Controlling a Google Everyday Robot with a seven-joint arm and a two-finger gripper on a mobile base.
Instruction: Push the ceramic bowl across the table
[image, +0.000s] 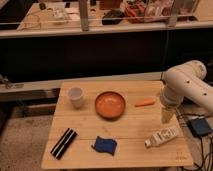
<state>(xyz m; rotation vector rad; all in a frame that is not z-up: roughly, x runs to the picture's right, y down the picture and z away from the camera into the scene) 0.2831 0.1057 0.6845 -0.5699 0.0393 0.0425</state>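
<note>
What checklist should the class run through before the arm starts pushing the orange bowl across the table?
1. Ceramic bowl upright on the table: ok.
2. Gripper in contact with the bowl: not ok; it hangs apart from it, near the table's edge on the picture's right.
3. Line from gripper to bowl free: not ok; a carrot lies between them.
4. Room beyond the bowl: not ok; a white cup stands close by.
5. Gripper low enough to meet the bowl's wall: cannot tell.
6. Bottle and blue cloth off that line: ok; both lie nearer the camera.
</note>
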